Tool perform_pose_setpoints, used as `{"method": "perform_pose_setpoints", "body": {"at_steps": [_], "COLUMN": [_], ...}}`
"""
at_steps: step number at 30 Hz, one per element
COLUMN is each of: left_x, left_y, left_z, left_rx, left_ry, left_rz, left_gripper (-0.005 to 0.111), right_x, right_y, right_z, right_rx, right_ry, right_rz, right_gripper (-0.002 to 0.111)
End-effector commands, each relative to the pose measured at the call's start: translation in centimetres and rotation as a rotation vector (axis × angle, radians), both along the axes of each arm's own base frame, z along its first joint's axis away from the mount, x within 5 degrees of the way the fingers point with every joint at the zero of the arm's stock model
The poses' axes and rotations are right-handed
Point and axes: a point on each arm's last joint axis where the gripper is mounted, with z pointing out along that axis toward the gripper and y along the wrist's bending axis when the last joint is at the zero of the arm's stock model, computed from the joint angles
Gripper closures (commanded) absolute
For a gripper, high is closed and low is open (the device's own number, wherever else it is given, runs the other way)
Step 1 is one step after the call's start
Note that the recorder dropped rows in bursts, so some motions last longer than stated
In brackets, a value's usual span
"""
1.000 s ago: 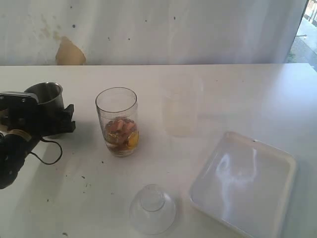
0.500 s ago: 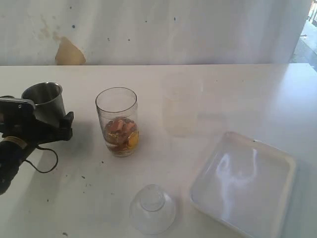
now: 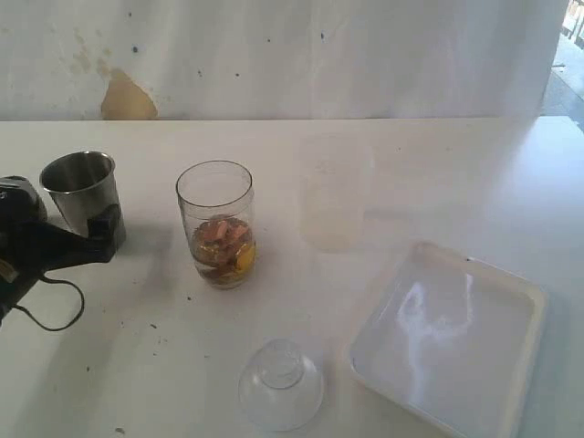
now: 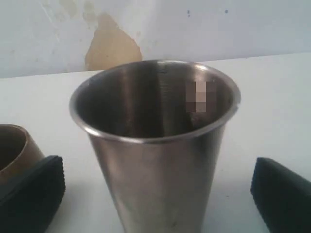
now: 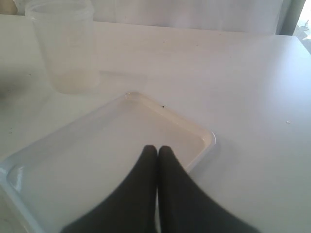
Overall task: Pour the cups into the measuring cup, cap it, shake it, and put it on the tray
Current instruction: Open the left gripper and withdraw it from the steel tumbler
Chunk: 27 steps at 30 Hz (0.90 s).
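Observation:
The steel tumbler [image 3: 80,190] stands upright at the table's left and looks empty in the left wrist view, steel tumbler [image 4: 155,145]. My left gripper [image 3: 88,233] is open just in front of it, its black fingers [image 4: 29,194] wide on either side and clear of the metal. A brown wooden cup [image 4: 12,145] shows beside one finger. The measuring cup [image 3: 216,224] holds orange and pink pieces. The frosted cup [image 3: 333,196] stands right of it. My right gripper [image 5: 157,150] is shut and empty over the tray [image 5: 204,141]. The tray [image 3: 529,301] lies at the front right.
A clear dome lid [image 3: 280,383] sits at the table's front, below the measuring cup. A black cable [image 3: 55,315] loops from the left arm onto the table. A white wall runs behind the table's far edge.
My left gripper has finished opening and pulled back to the left and toward the front, away from the steel tumbler, which stays standing. The right gripper has not moved.

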Motion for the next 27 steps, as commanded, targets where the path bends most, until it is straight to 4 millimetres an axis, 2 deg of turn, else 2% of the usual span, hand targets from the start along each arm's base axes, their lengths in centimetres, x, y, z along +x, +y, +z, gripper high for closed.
{"method": "perform_pose_setpoints", "body": {"at_steps": [1, 8, 20, 27], "left_x": [-1.7, -3.8, -7.3, -8.7], "left_y": [-0.1, -0.2, 0.3, 0.5], "left_z": [1.4, 3.8, 8.4, 11.2], "left_rx": [0.001, 0.084, 0.059, 0.085], "left_ry": [-0.024, -0.104, -0.275, -0.412], "left_rz": [-0.042, -0.115, -0.116, -0.124], "left_gripper": [0.002, 0.002, 0.002, 0.002], "right_x": [0.0, 0.0, 0.0, 0.0], "right_y": [0.0, 0.0, 0.0, 0.0], "right_z": [0.0, 0.0, 0.0, 0.0], "right_rx": [0.004, 0.004, 0.004, 0.002], "right_ry": [-0.015, -0.015, -0.015, -0.015], "right_rz": [-0.003, -0.003, -0.003, -0.003], "right_gripper": [0.108, 0.108, 0.108, 0.108]}}
